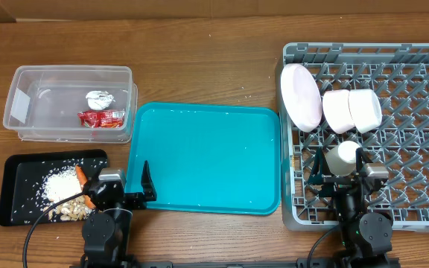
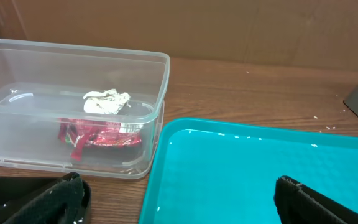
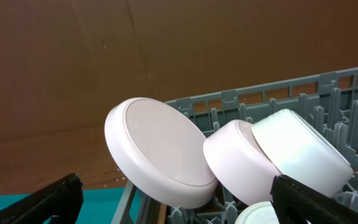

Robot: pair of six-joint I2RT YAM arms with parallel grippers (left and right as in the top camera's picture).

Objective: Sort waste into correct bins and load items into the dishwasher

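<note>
The clear tub (image 1: 21, 89) at the back left holds the white tissue ball (image 1: 97, 97) and the red wrapper (image 1: 101, 117); both also show in the left wrist view, tissue (image 2: 107, 101) and wrapper (image 2: 101, 135). The black tray (image 1: 17, 175) holds white and beige food scraps (image 1: 59, 186) and the orange carrot (image 1: 81, 176). The grey dish rack (image 1: 415, 74) holds the white plate (image 1: 301, 95) and two white bowls (image 1: 339, 110) (image 1: 366, 109), all on edge. My left gripper (image 1: 118, 186) is open and empty at the teal tray's front left corner. My right gripper (image 1: 341, 167) is open and empty over the rack's front. The chopsticks are out of view.
The teal tray (image 1: 207, 156) lies in the middle with nothing on it but a few crumbs. A small white round dish (image 1: 346, 155) sits in the rack right in front of my right gripper. Bare wooden table lies behind the tray.
</note>
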